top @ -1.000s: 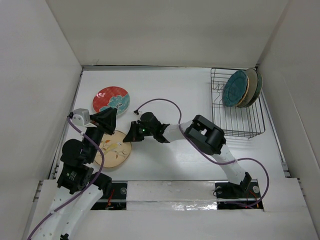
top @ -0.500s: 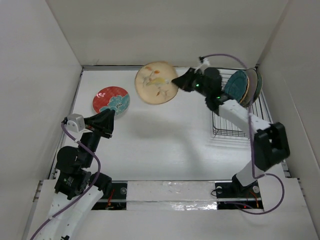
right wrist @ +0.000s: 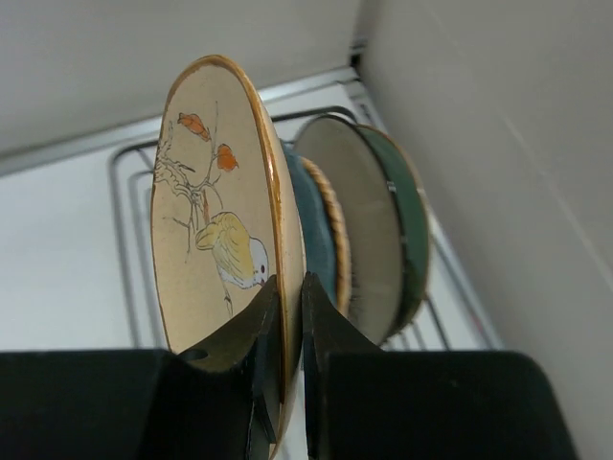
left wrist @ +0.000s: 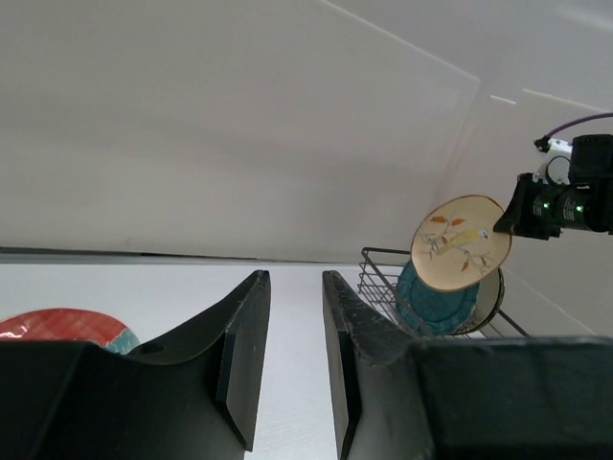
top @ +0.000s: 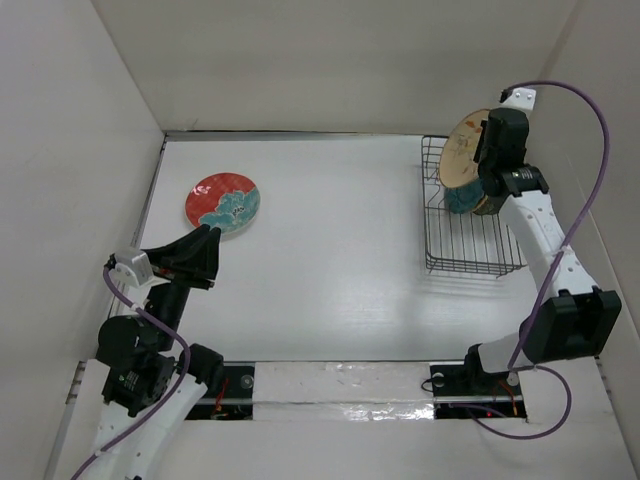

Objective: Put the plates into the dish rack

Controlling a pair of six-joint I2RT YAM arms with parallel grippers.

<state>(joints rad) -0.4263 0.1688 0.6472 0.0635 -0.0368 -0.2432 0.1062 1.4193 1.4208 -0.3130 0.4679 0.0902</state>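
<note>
My right gripper [top: 482, 150] [right wrist: 290, 283] is shut on the rim of the tan plate [top: 461, 148] [right wrist: 215, 206] with a bird and sprig. It holds the plate upright above the far left part of the black wire dish rack [top: 476, 240] [right wrist: 129, 240]. Four plates stand in the rack behind it: a dark teal one [top: 462, 197] [right wrist: 308, 240], a woven-rimmed one [right wrist: 335, 225], a grey-white one and a green one [right wrist: 388, 225]. The red-and-teal plate [top: 222, 200] [left wrist: 57, 324] lies flat at the left. My left gripper [top: 207, 238] [left wrist: 295, 280] is open and empty, just near of it.
White walls enclose the table on three sides; the right wall is close beside the rack. In the left wrist view the held plate [left wrist: 460, 242] and the rack [left wrist: 381, 271] show at the far right. The right arm's purple cable loops above the rack.
My right gripper has carried the tan plate from the near left, across the back of the table, to above the rack, turning it upright. My left arm has drawn back toward the near left.
</note>
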